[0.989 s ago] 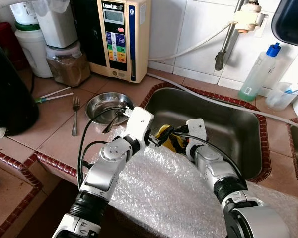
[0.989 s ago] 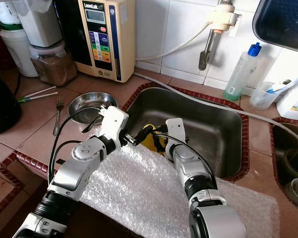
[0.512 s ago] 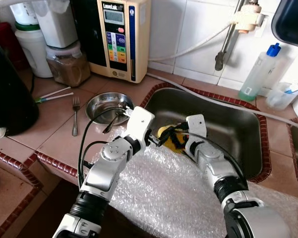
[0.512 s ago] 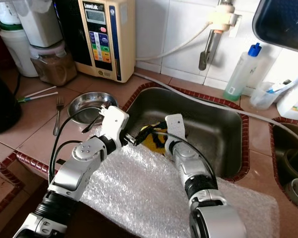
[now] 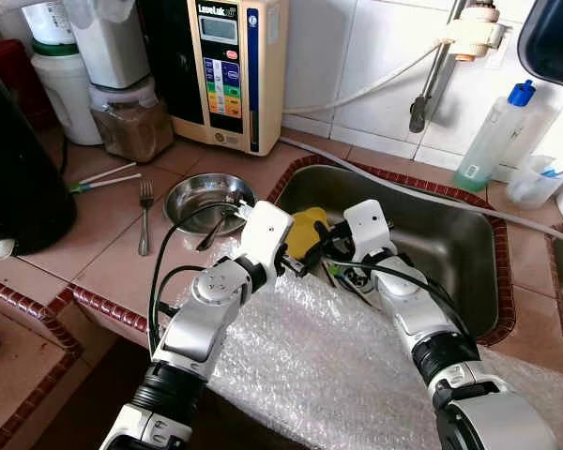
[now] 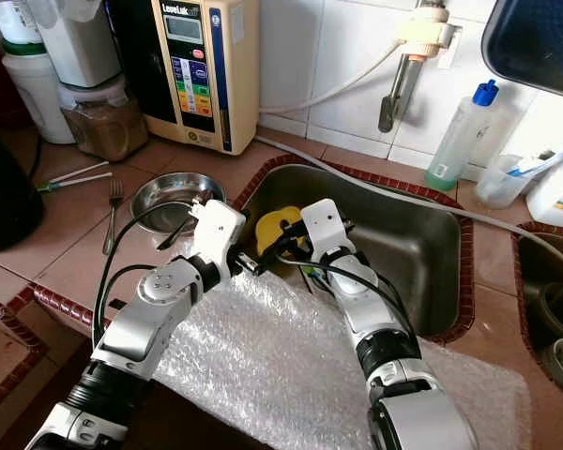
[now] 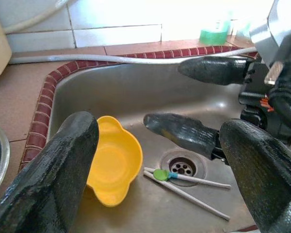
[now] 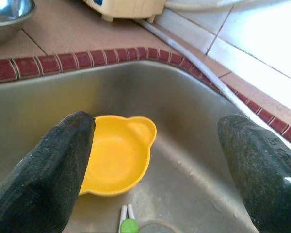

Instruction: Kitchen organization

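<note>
Over the sink (image 5: pixel 469 253): left gripper (image 7: pixel 157 160) and right gripper (image 8: pixel 155 165), both with jaws apart; below, yellow bowl (image 7: pixel 114 165), chopsticks (image 7: pixel 189 184).

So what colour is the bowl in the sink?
Yellow; the bowl shows best in the right wrist view.

I see a terracotta-tiled table (image 5: pixel 103 234) with a steel sink (image 5: pixel 450 239) sunk into it on the right, and a sheet of bubble wrap (image 5: pixel 328 375) lies over its near edge. On the tiles to the left lie a steel bowl (image 5: pixel 202 199), a fork (image 5: pixel 143 217) and two chopsticks (image 5: pixel 103 178), with a brown-filled jar (image 5: pixel 129 120) and a water machine (image 5: pixel 227 70) at the far wall. In the sink lie a yellow bowl (image 7: pixel 114 165) and chopsticks (image 7: pixel 189 182) by the drain (image 7: pixel 183 166).
</note>
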Robot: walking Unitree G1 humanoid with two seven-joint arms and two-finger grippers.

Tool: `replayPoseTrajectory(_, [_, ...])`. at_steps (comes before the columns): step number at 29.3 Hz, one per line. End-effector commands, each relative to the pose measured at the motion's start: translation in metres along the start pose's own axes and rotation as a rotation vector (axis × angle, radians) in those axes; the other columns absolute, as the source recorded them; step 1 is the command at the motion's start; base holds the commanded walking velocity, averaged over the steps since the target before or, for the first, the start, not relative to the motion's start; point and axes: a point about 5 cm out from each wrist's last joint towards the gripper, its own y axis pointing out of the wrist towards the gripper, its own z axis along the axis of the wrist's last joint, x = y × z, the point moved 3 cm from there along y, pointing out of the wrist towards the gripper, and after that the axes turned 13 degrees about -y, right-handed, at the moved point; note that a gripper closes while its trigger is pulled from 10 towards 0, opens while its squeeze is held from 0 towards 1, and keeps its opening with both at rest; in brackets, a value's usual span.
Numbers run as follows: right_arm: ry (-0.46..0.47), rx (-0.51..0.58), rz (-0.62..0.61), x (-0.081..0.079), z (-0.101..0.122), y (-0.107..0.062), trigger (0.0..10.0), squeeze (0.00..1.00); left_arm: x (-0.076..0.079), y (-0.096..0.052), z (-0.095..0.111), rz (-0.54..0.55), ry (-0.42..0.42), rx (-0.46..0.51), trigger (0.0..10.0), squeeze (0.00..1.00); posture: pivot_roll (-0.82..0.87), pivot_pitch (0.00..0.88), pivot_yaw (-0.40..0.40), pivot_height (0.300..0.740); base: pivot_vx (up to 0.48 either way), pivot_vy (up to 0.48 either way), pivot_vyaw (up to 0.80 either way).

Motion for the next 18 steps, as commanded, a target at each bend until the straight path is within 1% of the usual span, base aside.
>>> replayPoseTrajectory(1, [0.019, 0.018, -0.024, 0.003, 0.001, -0.001, 10.0, 0.0, -0.002, 0.0, 0.007, 0.023, 0.03, 0.019, 10.0, 1.0, 0.15, 0.0, -0.028, 0.74, 0.0, 0.0, 0.0])
replayPoseTrajectory(3, [0.032, 0.058, -0.042, 0.004, 0.007, -0.002, 10.0, 0.0, -0.01, -0.002, 0.008, 0.076, 0.037, 0.033, 10.0, 1.0, 0.15, 0.0, -0.028, 0.74, 0.0, 0.0, 0.0])
replayPoseTrajectory(5, [0.032, 0.068, -0.044, 0.004, 0.009, -0.002, 10.0, 0.0, -0.011, -0.002, 0.009, 0.083, 0.034, 0.038, 10.0, 1.0, 0.15, 0.0, -0.028, 0.74, 0.0, 0.0, 0.0])
replayPoseTrajectory(6, [0.05, 0.115, -0.068, 0.007, 0.017, -0.003, 10.0, 0.0, -0.022, -0.006, 0.015, 0.153, 0.04, 0.076, 10.0, 1.0, 0.15, 0.0, -0.028, 0.74, 0.0, 0.0, 0.0])
replayPoseTrajectory(7, [0.05, 0.115, -0.068, 0.007, 0.017, -0.003, 10.0, 0.0, -0.022, -0.006, 0.015, 0.153, 0.04, 0.076, 10.0, 1.0, 0.15, 0.0, -0.028, 0.74, 0.0, 0.0, 0.0])
replayPoseTrajectory(8, [0.055, 0.141, -0.085, 0.009, 0.023, -0.004, 10.0, 0.0, -0.034, -0.01, 0.024, 0.244, 0.06, 0.121, 10.0, 0.31, 0.15, 0.0, -0.028, 0.74, 0.0, 0.0, 0.0])
replayPoseTrajectory(9, [0.053, 0.149, -0.091, 0.009, 0.024, -0.004, 10.0, 0.0, -0.039, -0.012, 0.028, 0.283, 0.056, 0.137, 10.0, 0.02, 0.16, 0.0, -0.027, 0.74, 0.0, 0.0, 0.0])
replayPoseTrajectory(10, [0.051, 0.153, -0.094, 0.01, 0.024, -0.004, 10.0, 0.0, -0.042, -0.012, 0.03, 0.305, 0.051, 0.145, 10.0, 0.02, 0.16, 0.0, -0.027, 0.74, 0.0, 0.0, 0.0])
replayPoseTrajectory(11, [0.051, 0.153, -0.094, 0.01, 0.024, -0.004, 10.0, 0.0, -0.042, -0.012, 0.03, 0.305, 0.051, 0.145, 10.0, 0.02, 0.16, 0.0, -0.027, 0.74, 0.0, 0.0, 0.0])
replayPoseTrajectory(12, [0.048, 0.155, -0.099, 0.01, 0.024, -0.005, 10.0, 0.0, -0.052, -0.015, 0.037, 0.38, 0.047, 0.18, 10.0, 0.0, 0.15, 0.0, -0.027, 0.74, 0.0, 0.0, 0.0])
replayPoseTrajectory(14, [0.048, 0.155, -0.101, 0.01, 0.024, -0.005, 10.0, 0.0, -0.057, -0.017, 0.041, 0.415, 0.048, 0.197, 10.0, 0.0, 0.15, 0.0, -0.027, 0.74, 0.0, 0.0, 0.0])
replayPoseTrajectory(15, [0.052, 0.152, -0.102, 0.009, 0.022, -0.006, 10.0, 0.0, -0.067, -0.021, 0.047, 0.489, 0.047, 0.227, 10.0, 0.0, 0.15, 0.0, -0.027, 0.74, 0.0, 0.0, 0.0])
replayPoseTrajectory(16, [0.052, 0.152, -0.102, 0.009, 0.022, -0.006, 10.0, 0.0, -0.067, -0.021, 0.047, 0.489, 0.047, 0.227, 10.0, 0.0, 0.15, 0.0, -0.027, 0.74, 0.0, 0.0, 0.0])
replayPoseTrajectory(17, [0.053, 0.152, -0.102, 0.008, 0.021, -0.008, 10.0, 0.0, -0.08, -0.029, 0.054, 0.576, 0.046, 0.265, 10.0, 0.0, 0.15, 0.0, -0.027, 0.74, 0.0, 0.0, 0.0])
replayPoseTrajectory(18, [0.054, 0.153, -0.102, 0.008, 0.021, -0.008, 10.0, 0.0, -0.083, -0.031, 0.055, 0.596, 0.046, 0.273, 10.0, 0.0, 0.15, 0.0, -0.027, 0.74, 0.0, 0.0, 0.0])
